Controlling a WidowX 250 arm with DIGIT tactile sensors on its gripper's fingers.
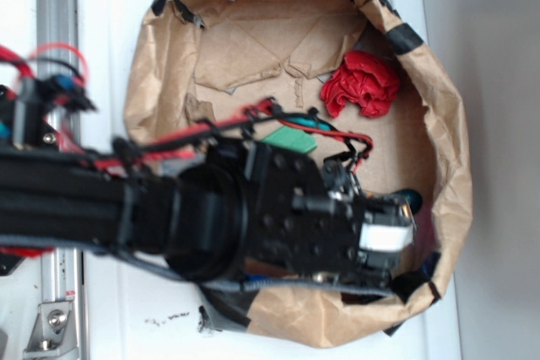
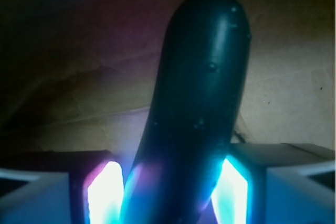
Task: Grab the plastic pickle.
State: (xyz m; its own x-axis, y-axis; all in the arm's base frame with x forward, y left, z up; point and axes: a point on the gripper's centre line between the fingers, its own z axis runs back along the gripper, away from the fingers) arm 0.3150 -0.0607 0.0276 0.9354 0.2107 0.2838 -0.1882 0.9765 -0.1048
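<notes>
Exterior view shows a white worktop (image 1: 126, 326) carrying a wide brown paper container (image 1: 447, 149) with black tape along its rim and flattened cardboard (image 1: 261, 48) lining its bottom. Across it from the left reaches the black robot arm (image 1: 169, 208), trailing red and black cables, its end low over the container's right side. A crumpled red wrapper (image 1: 361, 83) lies near the far right wall, well apart from the arm. A flat light-green block (image 1: 291, 137) peeks out just beside the arm's upper edge. The pincer (image 1: 403, 227) sits at the arm's tip, with a dark rounded end showing just beside it.

Wrist view shows the plastic pickle (image 2: 202, 103), dark green and glossy, standing between the two fingers (image 2: 105, 195), which glow blue-white where they press its lower sides; the pincer (image 2: 168, 195) is clamped on it, brown paper behind.
</notes>
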